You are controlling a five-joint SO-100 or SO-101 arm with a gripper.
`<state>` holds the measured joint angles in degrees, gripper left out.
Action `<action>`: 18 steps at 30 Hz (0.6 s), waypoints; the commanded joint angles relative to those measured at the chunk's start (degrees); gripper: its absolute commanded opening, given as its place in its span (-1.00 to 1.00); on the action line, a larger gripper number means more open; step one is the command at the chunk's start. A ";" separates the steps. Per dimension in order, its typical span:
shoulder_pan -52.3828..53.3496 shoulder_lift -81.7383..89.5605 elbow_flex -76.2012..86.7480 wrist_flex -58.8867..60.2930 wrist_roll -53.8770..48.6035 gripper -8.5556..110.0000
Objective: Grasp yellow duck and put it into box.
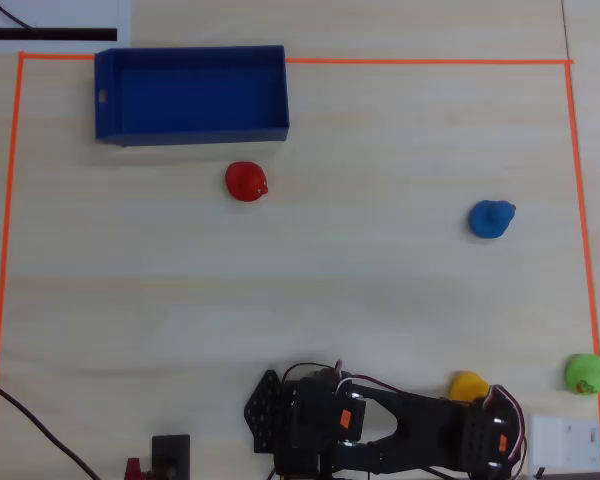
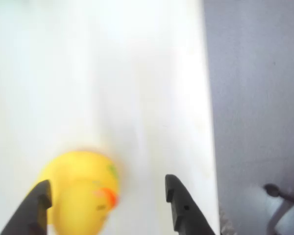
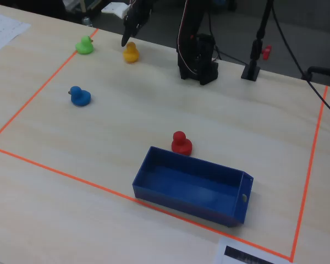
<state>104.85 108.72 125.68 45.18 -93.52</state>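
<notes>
The yellow duck (image 2: pixel 78 196) lies between my fingertips in the wrist view, close to the left one, and I cannot tell whether they touch. My gripper (image 2: pixel 106 186) is open, with a wide gap to the right finger. In the fixed view the gripper (image 3: pixel 127 37) hangs just above the duck (image 3: pixel 131 53) at the far side of the table. In the overhead view the duck (image 1: pixel 468 385) sits at the bottom right, partly under the arm. The dark blue box (image 1: pixel 200 133) stands at the top left, far from the duck, and is empty in the fixed view (image 3: pixel 181 201).
A red duck (image 1: pixel 246 181) sits just in front of the box. A blue duck (image 1: pixel 491 218) is at mid right and a green duck (image 1: pixel 586 373) at the right near the yellow one. Orange tape (image 1: pixel 430 62) frames the work area. The table edge runs close beside the gripper.
</notes>
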 commanded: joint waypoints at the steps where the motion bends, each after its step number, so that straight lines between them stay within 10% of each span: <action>1: -3.25 4.48 -0.44 1.49 0.35 -0.27; 18: 1.23 1.76 0.62 5.10 -3.25 -0.26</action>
<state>104.85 110.65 126.47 50.45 -95.98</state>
